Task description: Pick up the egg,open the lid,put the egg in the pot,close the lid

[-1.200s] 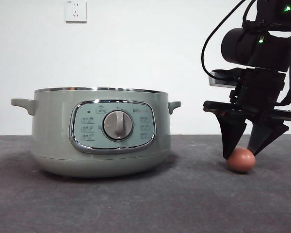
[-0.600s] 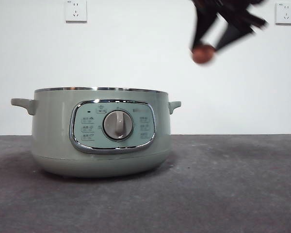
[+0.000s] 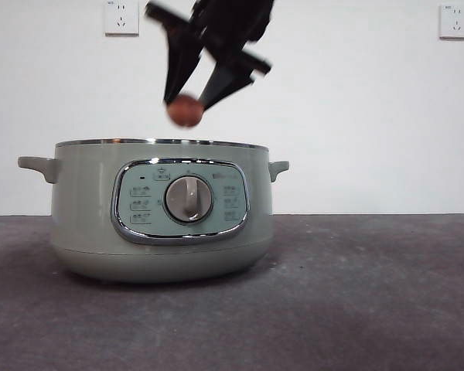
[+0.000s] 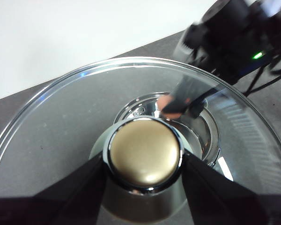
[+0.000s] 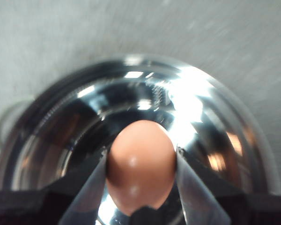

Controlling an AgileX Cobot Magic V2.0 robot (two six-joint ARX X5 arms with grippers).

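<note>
My right gripper [image 3: 187, 102] is shut on the reddish-brown egg [image 3: 185, 111] and holds it just above the open pale green pot [image 3: 85, 209]. In the right wrist view the egg [image 5: 141, 164] sits between the jaws over the pot's shiny steel inner bowl [image 5: 201, 108]. My left gripper [image 4: 144, 161] is shut on the round knob [image 4: 144, 152] of the clear glass lid [image 4: 61, 122] and holds it high above the pot. Through the glass the egg [image 4: 171, 104] and the right arm [image 4: 225, 37] show. The lid and left gripper are out of the front view.
The pot stands left of centre on the dark grey table [image 3: 356, 294], its control panel and dial [image 3: 188, 199] facing the front camera. Two wall sockets [image 3: 121, 17] [image 3: 455, 21] are on the white wall behind.
My right gripper lifted the egg off the table at the right, rose high, then moved left and came down over the pot's opening. The pot has not moved.
</note>
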